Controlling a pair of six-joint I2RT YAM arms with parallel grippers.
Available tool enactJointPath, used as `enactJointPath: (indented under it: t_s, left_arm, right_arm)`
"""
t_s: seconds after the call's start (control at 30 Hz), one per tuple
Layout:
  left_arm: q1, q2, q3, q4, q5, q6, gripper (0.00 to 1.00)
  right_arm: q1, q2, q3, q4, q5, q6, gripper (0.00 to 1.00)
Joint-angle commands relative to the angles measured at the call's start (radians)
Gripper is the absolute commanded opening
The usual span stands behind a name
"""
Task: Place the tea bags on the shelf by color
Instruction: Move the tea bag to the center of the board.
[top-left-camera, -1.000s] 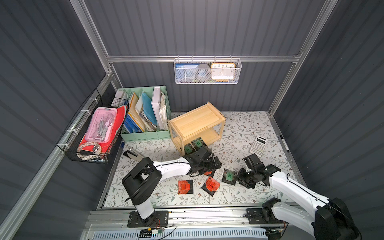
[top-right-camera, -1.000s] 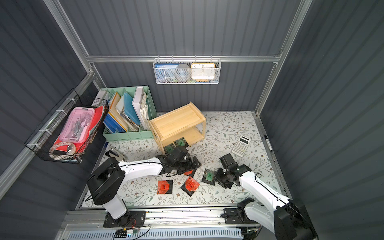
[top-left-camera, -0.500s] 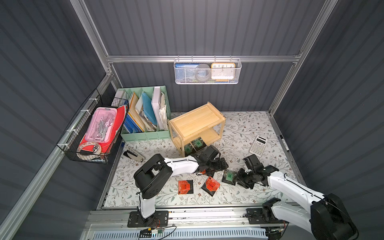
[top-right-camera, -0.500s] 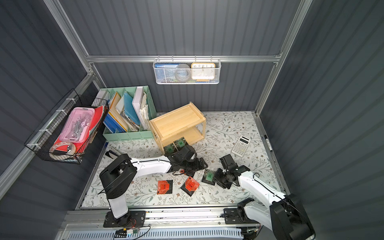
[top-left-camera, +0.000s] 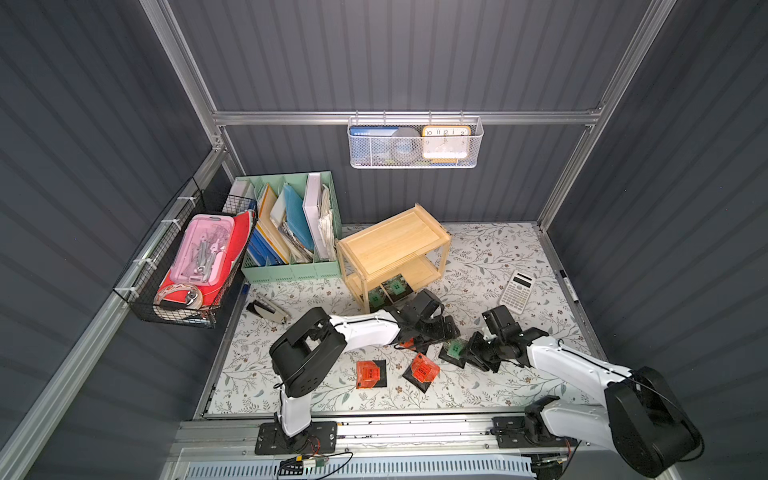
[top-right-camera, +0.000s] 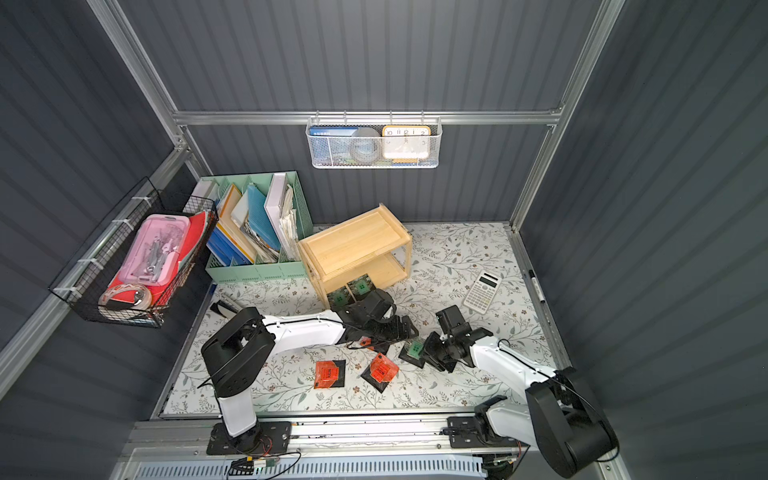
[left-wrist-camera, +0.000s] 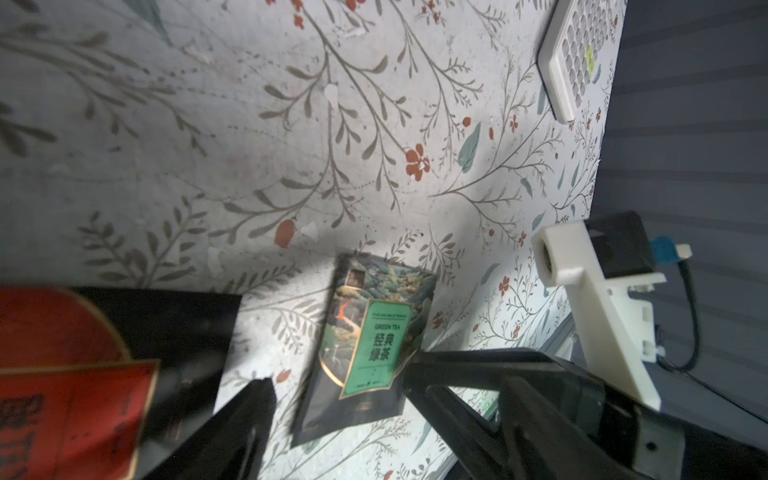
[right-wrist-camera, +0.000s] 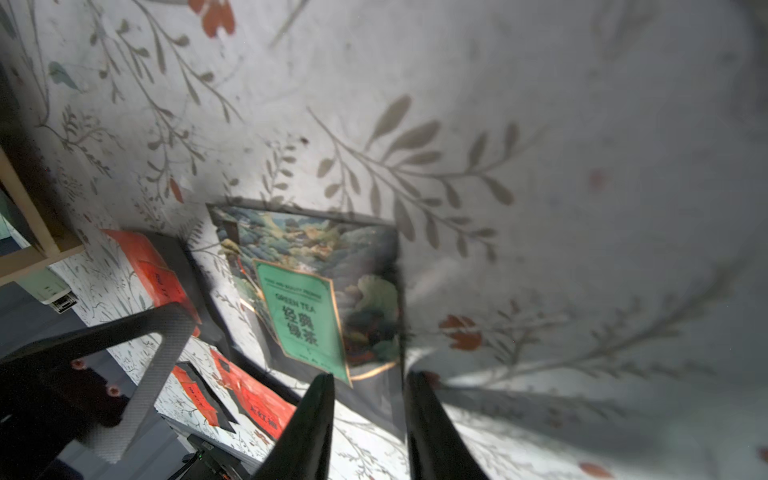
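One green tea bag lies tilted on the floral mat between the two arms. My right gripper is partly open at this bag's corner, one finger each side. From the opposite side my left gripper stands open around the same bag. Two more green tea bags rest at the front of the wooden shelf's lower board. Three orange tea bags are on the mat: two in the open and one partly hidden under the left gripper.
A mint-green file organizer stands left of the shelf. A white calculator lies at the right, a stapler at the left. A black wire basket hangs on the left wall and a white mesh basket on the back wall.
My left gripper has moved right, away from the shelf and up to the green tea bag, its jaws narrowing slightly. The right gripper has stayed at that bag.
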Motion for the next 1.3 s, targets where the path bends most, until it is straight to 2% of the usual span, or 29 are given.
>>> enactJointPath:
  t_s: [0.0,0.33,0.73,1.03,1.27]
  left_arm:
    - [-0.004,0.01,0.023,-0.059,0.019,0.041,0.9]
    - [-0.003,0.022,0.038,-0.107,0.019,0.055,0.9]
    - [0.017,-0.053,0.026,-0.177,-0.078,0.055,0.91]
    - [0.039,-0.037,0.056,-0.145,-0.058,0.073,0.9]
    - [0.041,0.009,0.087,-0.107,-0.029,0.079,0.91]
  right_arm:
    - [-0.006,0.05,0.016,0.027,0.009,0.006,0.34]
    - [-0.013,0.134,0.071,0.067,0.028,0.011,0.35]
    - [-0.032,0.224,0.156,0.122,0.007,0.001,0.36]
    - [-0.034,0.104,0.156,-0.012,0.047,-0.005,0.38]
    - [-0.036,-0.019,0.097,-0.05,0.078,0.016,0.4]
